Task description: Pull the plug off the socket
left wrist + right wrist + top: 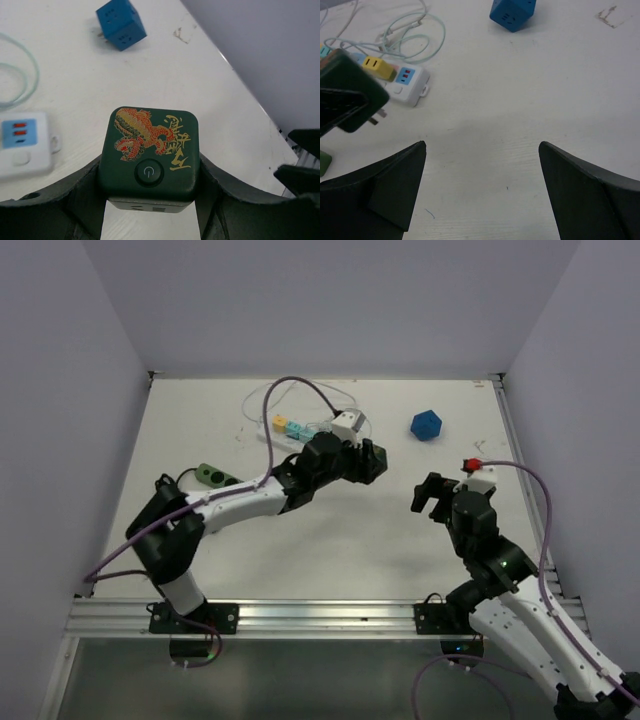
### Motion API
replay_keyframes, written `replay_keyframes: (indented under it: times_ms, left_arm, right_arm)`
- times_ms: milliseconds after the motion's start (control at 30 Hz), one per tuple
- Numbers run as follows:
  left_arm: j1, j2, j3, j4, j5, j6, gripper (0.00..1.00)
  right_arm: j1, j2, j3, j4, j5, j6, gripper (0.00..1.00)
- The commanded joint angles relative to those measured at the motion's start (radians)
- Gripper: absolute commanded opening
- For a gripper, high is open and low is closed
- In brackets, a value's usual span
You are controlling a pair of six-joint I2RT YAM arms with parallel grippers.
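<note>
The left tool [150, 192] pinches the dark green plug [148, 150] by two opposite side walls. Its top face, with a dragon print and a round button, points up at the wrist camera. That sideways grip probably leaves the underside free, so a pull could go straight along the pins. The left wrist view shows how squarely the cube sits between the fingers, but nothing beneath it. The right wrist view fills that in: the plug [350, 95] hangs above the bench [520, 100] with its prongs [380, 114] bare in the air. The white socket strip [402, 82] lies on the bench just beyond and below them, a yellow plug [374, 67] seated in it. Judging by this, the plug is already out of the socket. In the left wrist view the strip [22, 145] lies to the tool's left. The right tool [482, 150] is spread wide and empty, facing the left one from well apart, perhaps ready to steady the strip. A blue cube [512, 12] lies far ahead of it. The top view shows both arms at once.
</note>
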Motion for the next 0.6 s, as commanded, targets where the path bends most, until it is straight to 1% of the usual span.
replay_keyframes:
  times_ms: [0,33,100,133,200,233,300,333,400,433,467,533,567]
  left_arm:
    - [-0.029,0.179,0.185,0.188,0.124,-0.055,0.11]
    - [-0.034,0.280,0.275,0.192,0.138,-0.077,0.13]
    - [-0.046,0.380,0.374,0.192,0.190,-0.096,0.16]
    - [-0.049,0.467,0.464,0.188,0.196,-0.110,0.17]
    - [-0.058,0.546,0.550,0.182,0.209,-0.128,0.21]
    - [-0.060,0.616,0.631,0.174,0.212,-0.147,0.22]
    - [-0.058,0.712,0.704,0.168,0.219,-0.162,0.28]
    - [-0.060,0.739,0.768,0.162,0.224,-0.176,0.31]
    - [-0.060,0.790,0.828,0.151,0.224,-0.182,0.37]
    - [-0.060,0.839,0.887,0.125,0.224,-0.185,0.40]
    - [-0.058,0.861,0.915,0.116,0.222,-0.187,0.45]
    - [-0.060,0.916,0.977,0.088,0.210,-0.185,0.48]
    - [-0.058,0.928,0.989,0.084,0.199,-0.185,0.51]
  right_arm:
    - [-0.005,-0.087,-0.012,-0.103,0.139,0.069,0.99]
    - [-0.007,-0.105,-0.017,-0.111,0.149,0.074,0.99]
    - [-0.008,-0.150,-0.022,-0.129,0.169,0.096,0.99]
    - [-0.007,-0.162,-0.025,-0.137,0.175,0.106,0.99]
    - [-0.007,-0.196,-0.029,-0.142,0.167,0.123,0.99]
    - [-0.007,-0.204,-0.032,-0.143,0.167,0.126,0.99]
    - [-0.007,-0.205,-0.034,-0.143,0.167,0.124,0.99]
    - [-0.008,-0.201,-0.035,-0.143,0.169,0.121,0.99]
    - [-0.007,-0.190,-0.038,-0.139,0.170,0.117,0.99]
    - [-0.007,-0.185,-0.040,-0.140,0.170,0.118,0.99]
    - [-0.007,-0.185,-0.040,-0.140,0.167,0.120,0.99]
    - [-0.007,-0.196,-0.046,-0.140,0.166,0.126,0.99]
    - [-0.008,-0.201,-0.049,-0.137,0.169,0.126,0.99]
